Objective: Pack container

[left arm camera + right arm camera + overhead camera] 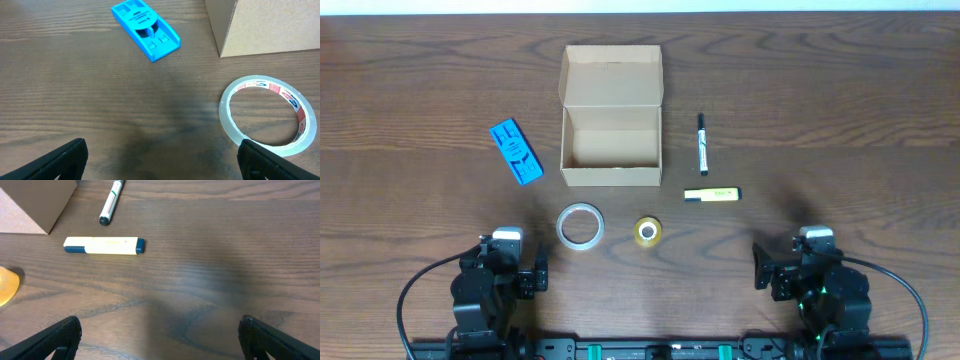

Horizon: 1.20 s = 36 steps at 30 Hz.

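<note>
The tan cardboard container (611,140) stands open at the table's middle back, its flap lid tipped away, empty inside. Its corner shows in the left wrist view (265,25) and the right wrist view (30,205). A blue flat item (516,151) lies left of it (145,29). A clear tape roll (580,225) (267,117) and a small yellow tape roll (648,231) (7,285) lie in front. A black marker (702,143) (111,202) and a yellow highlighter (712,194) (104,246) lie to the right. My left gripper (162,160) and right gripper (160,340) are open and empty near the front edge.
The dark wooden table (840,120) carries only these items. Both arm bases sit at the front edge, with black cables looping beside them.
</note>
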### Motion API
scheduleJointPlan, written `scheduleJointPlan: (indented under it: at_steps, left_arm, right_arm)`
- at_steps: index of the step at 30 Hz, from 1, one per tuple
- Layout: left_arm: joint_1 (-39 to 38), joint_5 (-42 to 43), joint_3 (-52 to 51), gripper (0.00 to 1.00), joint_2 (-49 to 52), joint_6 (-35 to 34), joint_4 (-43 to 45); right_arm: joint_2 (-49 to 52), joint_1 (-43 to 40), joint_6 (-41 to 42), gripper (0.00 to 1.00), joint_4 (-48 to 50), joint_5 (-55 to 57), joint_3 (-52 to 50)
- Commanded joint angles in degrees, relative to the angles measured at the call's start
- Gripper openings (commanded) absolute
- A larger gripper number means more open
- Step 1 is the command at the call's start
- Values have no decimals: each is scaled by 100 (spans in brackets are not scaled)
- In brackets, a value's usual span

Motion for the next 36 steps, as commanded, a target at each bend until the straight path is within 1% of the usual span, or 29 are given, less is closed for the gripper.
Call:
scheduleJointPlan:
  at_steps: [1,26,31,36]
  left_arm:
    - [24,-44,-44,96,-44,-42,-9]
    - [24,-44,-44,96,-44,-42,-9]
    - [24,-44,-44,95,-44,-42,-9]
    - [24,-42,-44,96,-44,-42,-9]
  right_arm:
    - [-61,-61,76,99,-2,-44,-50]
    - [-11,-61,76,99,24,-116,-2]
    - [557,-44,79,99,90,-308,396]
    - [1749,39,79,99,87,-326,1224]
